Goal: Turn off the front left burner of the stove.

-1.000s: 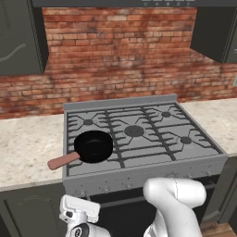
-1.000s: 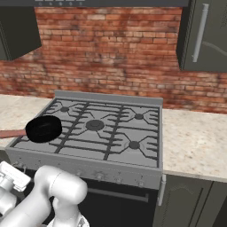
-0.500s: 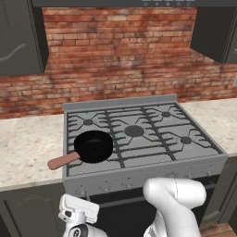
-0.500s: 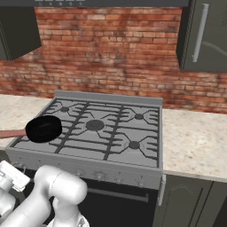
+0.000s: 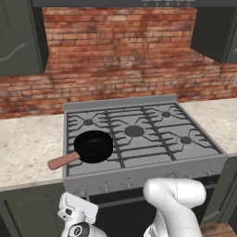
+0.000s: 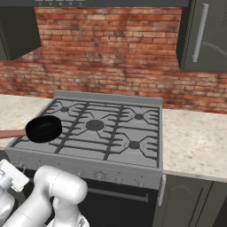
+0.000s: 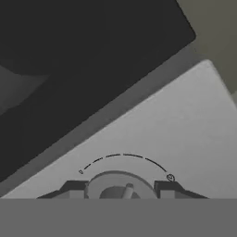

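Five burners sit on the stove [image 5: 139, 139], and the front left burner [image 5: 95, 147] is at about 8 o'clock from the large centre burner [image 5: 134, 131], hidden under a black frying pan [image 5: 94, 146] that rests on its grate. The pan's reddish handle [image 5: 64, 161] points toward 8 o'clock, out over the stove's edge above the pale stone counter [image 5: 28, 148]. From the right base camera the same pan [image 6: 43, 128] lies at the stove's [image 6: 115, 133] 9 o'clock side.

In the hand view a round grey knob [image 7: 121, 189] on the stove's pale front panel [image 7: 176, 139] sits at 6 o'clock, under a thin dashed arc mark. The gripper [image 7: 121, 190] has one dark fingertip [image 7: 74, 189] on each side of the knob, close beside it; whether they press it or stand just clear I cannot tell. The black oven door [image 7: 78, 60] spans 9 to 1 o'clock.

The white hand [image 5: 77, 215] hangs low before the stove's front at 7 o'clock in the left base view.
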